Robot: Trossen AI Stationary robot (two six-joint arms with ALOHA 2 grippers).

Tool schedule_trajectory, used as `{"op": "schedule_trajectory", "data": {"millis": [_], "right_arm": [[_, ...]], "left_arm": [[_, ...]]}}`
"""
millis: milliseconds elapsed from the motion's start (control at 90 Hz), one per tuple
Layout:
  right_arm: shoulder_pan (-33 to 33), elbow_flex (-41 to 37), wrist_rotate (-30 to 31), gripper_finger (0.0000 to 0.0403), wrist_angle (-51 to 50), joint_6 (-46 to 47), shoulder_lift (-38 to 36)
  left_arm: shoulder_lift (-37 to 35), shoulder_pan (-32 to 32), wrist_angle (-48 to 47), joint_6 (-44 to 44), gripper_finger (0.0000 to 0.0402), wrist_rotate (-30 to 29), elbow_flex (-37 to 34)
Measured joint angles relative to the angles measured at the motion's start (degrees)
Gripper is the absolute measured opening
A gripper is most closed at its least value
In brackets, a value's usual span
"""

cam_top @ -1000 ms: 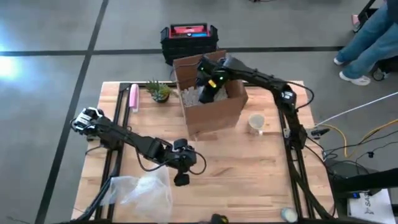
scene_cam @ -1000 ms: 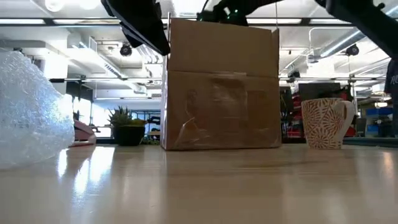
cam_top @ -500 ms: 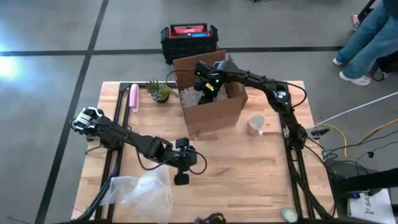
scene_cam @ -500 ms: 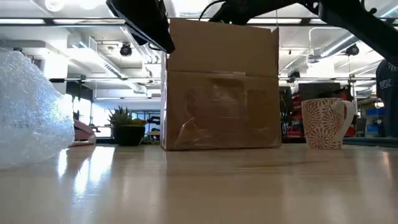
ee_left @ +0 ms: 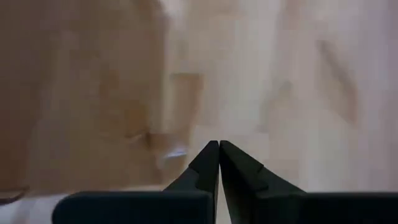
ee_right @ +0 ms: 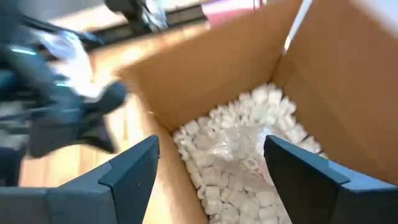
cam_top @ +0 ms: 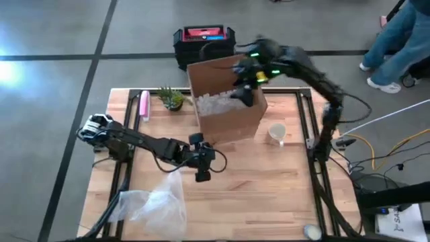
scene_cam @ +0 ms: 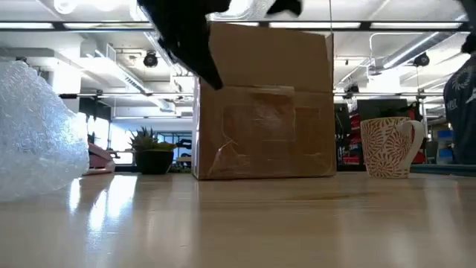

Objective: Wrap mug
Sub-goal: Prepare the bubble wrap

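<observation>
The cardboard box (cam_top: 225, 101) is my landmark. Above its open top hangs the right gripper (cam_top: 243, 91), fingers spread wide and empty. In front of the box lies the bubble wrap (cam_top: 158, 205), and near it the left gripper (cam_top: 203, 176), fingers pressed together. The mug (cam_top: 276, 132) stands right of the box, well apart from both grippers. I think the wrap should be laid flat first.

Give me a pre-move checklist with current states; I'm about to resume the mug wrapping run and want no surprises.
1. Mug upright on the table, beside the cardboard box: ok.
2. Bubble wrap within reach near the left arm: ok.
3. Left end effector empty, fingers shut, above the table: ok.
4. Right end effector open over the box's packing peanuts, holding nothing: ok.
5. Mug wrapped: not ok.
</observation>
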Motion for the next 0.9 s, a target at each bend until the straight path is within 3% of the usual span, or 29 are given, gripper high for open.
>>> {"op": "schedule_trajectory", "data": {"millis": [289,544,744,900], "right_arm": [[5.3,-5.5,0.0,0.0264,0.4,0.0,-13.8],[6.7,-12.1,0.0,0.0241,0.6,1.4,-19.4],[6.7,-18.2,0.0,0.0225,1.1,0.9,-21.4],[6.7,-21.7,0.0,0.0216,1.8,0.9,-21.5]], "left_arm": [[0.0,5.6,8.7,0.8,0.0,-4.5,-7.5],[0.0,11.0,10.1,-0.2,0.0,-11.3,-10.8],[-0.2,14.5,12.6,0.2,0.0,-10.1,-11.9],[-1.0,13.5,12.4,0.4,0.0,-7.4,-11.5]]}}
